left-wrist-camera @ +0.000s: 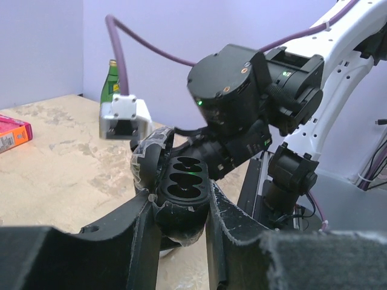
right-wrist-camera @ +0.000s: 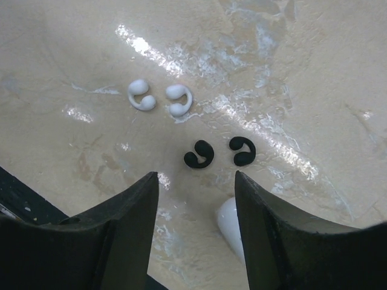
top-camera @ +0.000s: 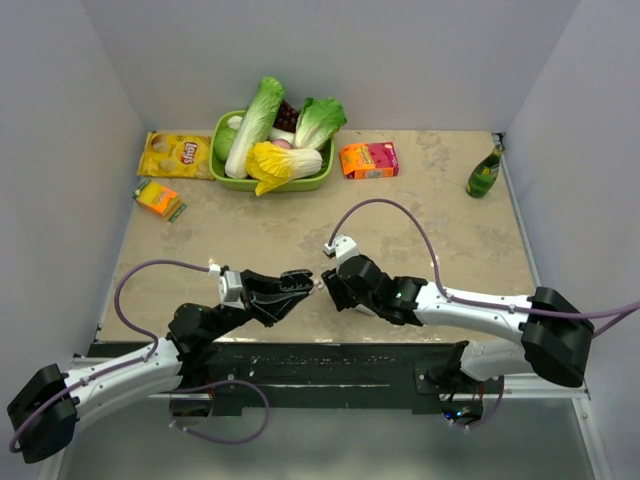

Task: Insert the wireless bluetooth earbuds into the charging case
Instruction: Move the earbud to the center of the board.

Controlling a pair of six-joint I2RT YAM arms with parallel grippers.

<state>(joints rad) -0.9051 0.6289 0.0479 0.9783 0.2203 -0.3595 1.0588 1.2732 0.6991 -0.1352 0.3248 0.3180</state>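
Observation:
Two white earbuds (right-wrist-camera: 140,95) (right-wrist-camera: 179,99) lie side by side on the table in the right wrist view. Two black earbuds (right-wrist-camera: 199,154) (right-wrist-camera: 243,150) lie just nearer. The glossy white charging case (right-wrist-camera: 228,225) lies on the table, partly hidden by my right finger. My right gripper (right-wrist-camera: 195,176) hovers open and empty above them, its tips just short of the black buds. My left gripper (left-wrist-camera: 180,196) is shut on a black hinged case (left-wrist-camera: 184,178), lid open, wells empty, held above the table. In the top view both grippers (top-camera: 300,282) (top-camera: 330,283) meet tip to tip.
A green basket (top-camera: 300,184) of vegetables stands at the back, with a yellow chip bag (top-camera: 175,155) and a small orange packet (top-camera: 158,198) to its left. An orange-pink box (top-camera: 368,159) and a green bottle (top-camera: 484,173) stand to its right.

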